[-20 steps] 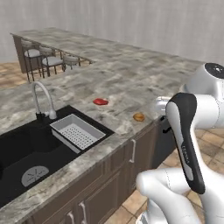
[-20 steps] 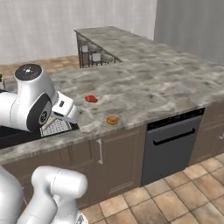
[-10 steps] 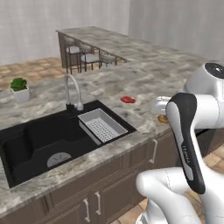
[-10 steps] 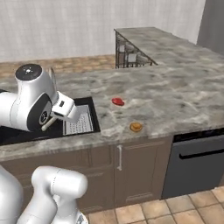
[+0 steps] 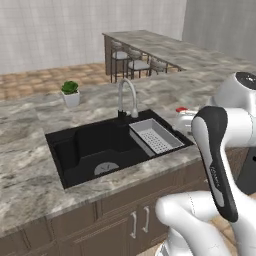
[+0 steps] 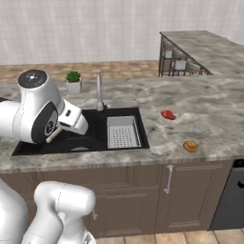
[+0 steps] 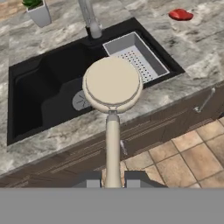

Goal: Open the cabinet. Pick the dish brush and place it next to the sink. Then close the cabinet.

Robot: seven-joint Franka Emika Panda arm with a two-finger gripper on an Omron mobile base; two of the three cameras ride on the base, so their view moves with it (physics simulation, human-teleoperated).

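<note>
A small potted plant (image 6: 73, 81) stands at the left on the marble counter (image 6: 200, 109). Next comes the black sink (image 5: 100, 145) with its faucet (image 5: 127, 97) and grey strainer tray (image 7: 135, 54). Above the sink's front edge, the gripper (image 7: 112, 180) is clenched on the dish brush (image 7: 112, 87) handle. A red object (image 6: 167, 115) and an orange object (image 6: 190, 146) lie farther right.

One dish brush (image 7: 112, 83) sits in the claw (image 7: 112, 178). Beyond it lie one black sink (image 7: 39, 83), one faucet (image 7: 89, 19) and one grey strainer basket (image 7: 135, 57). Farther off are one potted plant (image 7: 38, 11), one red item (image 7: 180, 15) and one orange item (image 6: 190, 146).
</note>
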